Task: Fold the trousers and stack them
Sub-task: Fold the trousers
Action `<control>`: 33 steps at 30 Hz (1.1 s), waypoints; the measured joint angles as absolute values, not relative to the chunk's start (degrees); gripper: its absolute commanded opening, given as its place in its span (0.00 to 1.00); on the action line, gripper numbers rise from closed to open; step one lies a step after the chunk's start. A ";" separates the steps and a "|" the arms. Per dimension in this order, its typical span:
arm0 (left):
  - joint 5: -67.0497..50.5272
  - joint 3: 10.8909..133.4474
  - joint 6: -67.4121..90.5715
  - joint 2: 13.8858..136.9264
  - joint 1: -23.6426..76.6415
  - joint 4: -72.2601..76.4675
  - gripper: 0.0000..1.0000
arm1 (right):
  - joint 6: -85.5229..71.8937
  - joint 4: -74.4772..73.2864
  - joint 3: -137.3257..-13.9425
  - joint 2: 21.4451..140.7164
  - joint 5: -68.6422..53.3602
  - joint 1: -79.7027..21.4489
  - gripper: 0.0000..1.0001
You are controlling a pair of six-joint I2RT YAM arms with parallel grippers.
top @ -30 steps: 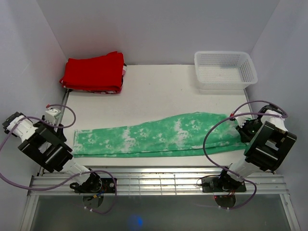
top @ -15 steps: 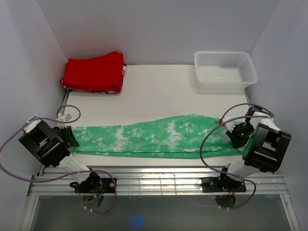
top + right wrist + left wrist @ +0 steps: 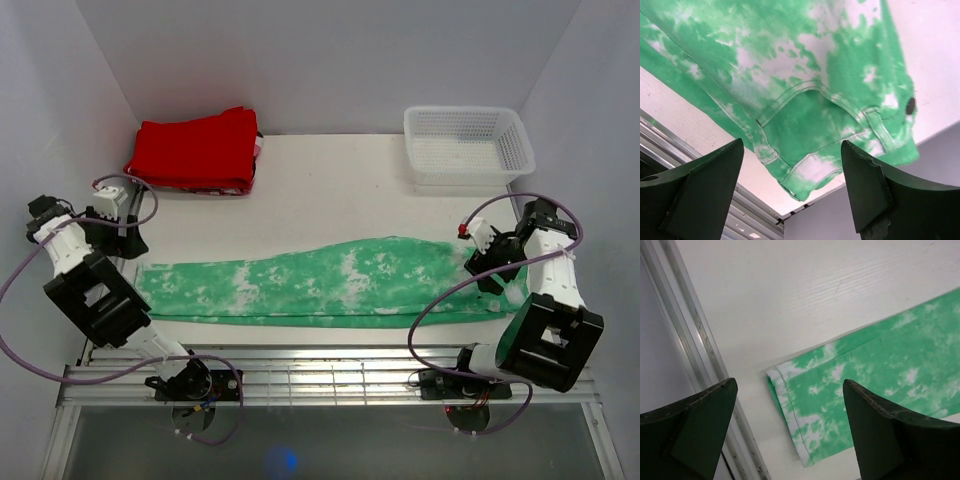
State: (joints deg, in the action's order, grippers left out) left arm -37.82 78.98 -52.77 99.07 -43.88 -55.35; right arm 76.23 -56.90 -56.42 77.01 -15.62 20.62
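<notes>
On the left, the left claw (image 3: 790, 384) hangs wide open over the leg end of the trousers (image 3: 330, 280), holding nothing. I think it has just let go of that hem. Behind it a red folded pile (image 3: 195, 150) sits in the back corner, maybe the spot for stacking. The trousers lie flat and long across the near side of the surface (image 3: 330, 190), which should make folding easy. On the right, the right claw (image 3: 792, 144) is wide open too, empty, just above the waist end. A white basket (image 3: 468, 140) sits behind it.
</notes>
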 measured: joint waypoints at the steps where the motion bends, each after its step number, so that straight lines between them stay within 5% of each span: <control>1: -39.03 78.28 -54.78 96.38 -43.13 -55.31 0.98 | 76.20 -57.56 -57.19 76.16 -15.99 20.73 0.81; 5: -44.05 72.01 -60.27 79.75 -33.78 -53.91 0.97 | 74.83 -62.85 -63.72 78.67 -19.18 23.73 0.65; 7: -45.56 67.68 -59.07 70.87 -24.18 -51.92 0.86 | 73.71 -65.69 -67.13 82.17 -21.45 25.34 0.58; 8: -45.71 65.28 -57.45 66.76 -18.20 -50.17 0.68 | 73.52 -66.17 -67.51 83.24 -22.33 25.91 0.55; 10: -43.81 60.93 -52.18 61.73 -2.37 -46.37 0.59 | 73.30 -67.09 -66.08 83.77 -23.44 25.96 0.50; 16: -35.81 54.78 -35.00 72.71 35.27 -37.32 0.44 | 74.02 -65.76 -52.05 74.59 -24.23 18.02 0.42; 22: -35.18 52.99 -22.85 85.93 41.32 -31.88 0.47 | 73.84 -59.22 -43.16 63.79 -25.23 6.92 0.38; 33: -37.43 51.16 -14.70 86.59 41.36 -24.29 0.62 | 70.83 -42.59 -30.48 59.75 -21.98 -6.55 0.46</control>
